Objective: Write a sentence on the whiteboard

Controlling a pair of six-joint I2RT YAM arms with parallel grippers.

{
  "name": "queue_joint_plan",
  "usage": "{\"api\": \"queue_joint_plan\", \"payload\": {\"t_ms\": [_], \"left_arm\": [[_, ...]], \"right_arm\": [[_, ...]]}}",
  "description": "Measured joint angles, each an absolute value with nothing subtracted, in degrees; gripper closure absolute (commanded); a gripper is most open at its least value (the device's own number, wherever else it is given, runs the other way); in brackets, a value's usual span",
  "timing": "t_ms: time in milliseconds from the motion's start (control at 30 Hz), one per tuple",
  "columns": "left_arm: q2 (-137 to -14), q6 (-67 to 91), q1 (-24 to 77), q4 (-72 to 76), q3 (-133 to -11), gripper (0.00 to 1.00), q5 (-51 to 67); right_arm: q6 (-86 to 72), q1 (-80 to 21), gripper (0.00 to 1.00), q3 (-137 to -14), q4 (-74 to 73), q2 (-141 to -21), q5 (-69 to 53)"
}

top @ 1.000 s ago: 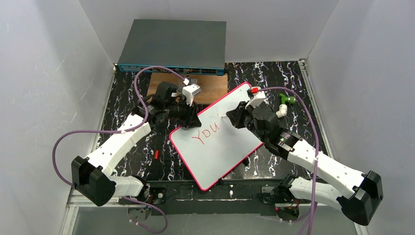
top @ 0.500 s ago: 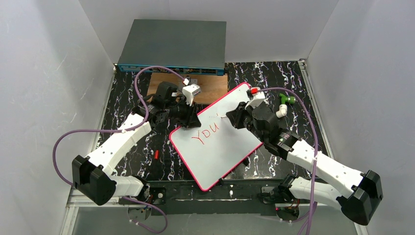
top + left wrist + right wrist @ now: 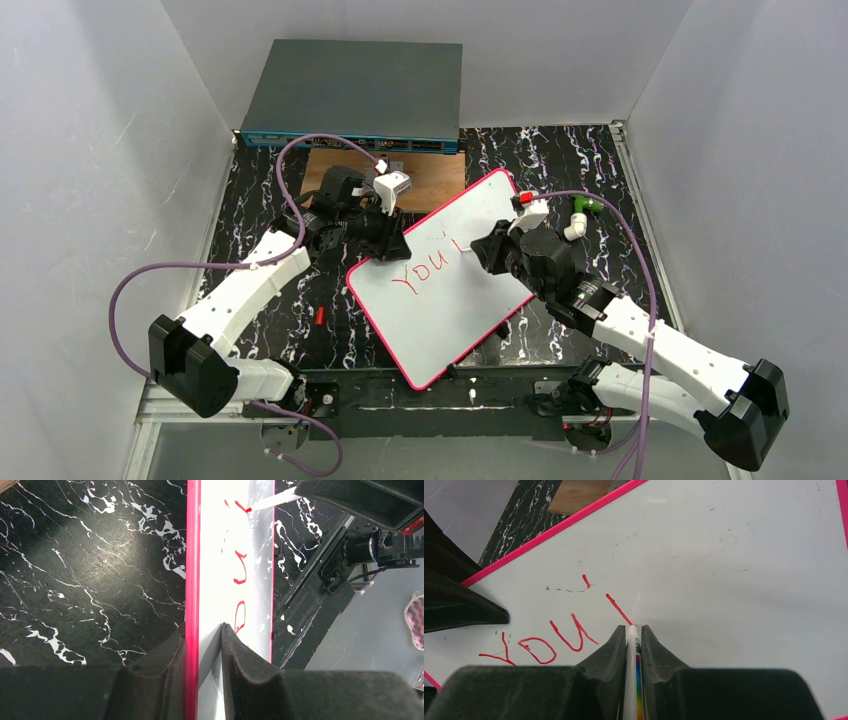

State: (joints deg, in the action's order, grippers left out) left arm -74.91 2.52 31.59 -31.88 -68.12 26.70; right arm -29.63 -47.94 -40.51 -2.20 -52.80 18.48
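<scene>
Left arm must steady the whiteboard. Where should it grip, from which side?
Pinch the whiteboard at the pink rim of its back edge, near the left corner, coming from off the board, a finger on each face, as the left gripper does now. A flat panel offers only its edge, and this spot is apart from the marker.

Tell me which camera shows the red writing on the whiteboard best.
The right wrist view: the red writing is close and large, YOU plus a stroke at the tip of the marker. The top external view shows it whole but small. The left wrist view sees it along the whiteboard, badly foreshortened.
</scene>
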Motion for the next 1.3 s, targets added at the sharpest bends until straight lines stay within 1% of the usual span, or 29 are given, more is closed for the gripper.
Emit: {"api": "queue_joint_plan", "payload": {"t_ms": [333,667,867,1133,1300], "left_arm": [[-75.2,2.5,31.6,-31.9,-68.3,1.00,26.5],[-75.3,2.3,31.6,-31.9,-68.3,1.00,26.6],[-75.3,2.3,31.6,-31.9,-68.4,1.00,26.6],[-75.3,2.2,31.6,-31.8,-68.4,1.00,26.7],[-75.3,1.9,31.7,-31.8,-68.4,1.00,26.8]], "right_arm": [[-29.6,-47.6,0.99,-41.1,-3.1,-53.4,18.7],[-27.1,-45.6,0.99,-47.5,-3.4,-58.1,18.2],[-26.3,-44.6,0.99,-49.2,-3.2,-59.4,17.5],[-26.4,-44.6,0.99,-49.3,-3.3,-58.8,16.4],[-27.2,-44.6,0.99,-48.9,-4.2,-54.2,16.1]]}}
